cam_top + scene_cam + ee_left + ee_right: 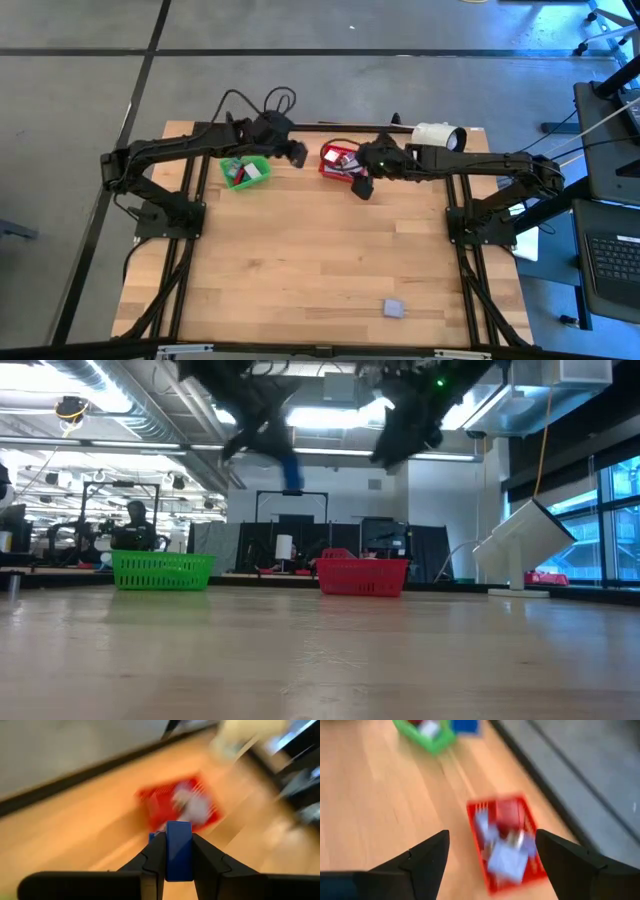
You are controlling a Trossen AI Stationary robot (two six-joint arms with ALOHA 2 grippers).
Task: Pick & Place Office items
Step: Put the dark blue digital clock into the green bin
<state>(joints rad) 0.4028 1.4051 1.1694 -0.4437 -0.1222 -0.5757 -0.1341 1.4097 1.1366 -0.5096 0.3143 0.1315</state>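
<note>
High view: the left gripper (297, 153) hangs between the green mesh basket (245, 171) and the red mesh basket (339, 160), and the right gripper (362, 187) sits just beside the red one. A lone lavender block (394, 309) lies well apart near the table's front. Low view: both arms ride high above the table. Left wrist view: fingers pinching a small blue block (178, 849), likely carrying it to the green basket. Right wrist view: fingers spread wide, empty, over the filled red basket.

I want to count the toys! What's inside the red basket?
The red basket holds a heap of small pieces: red ones and pale lavender or white ones. Whatever lies underneath them is covered, so an exact count isn't possible. The open right pincer is above it, empty.
</note>
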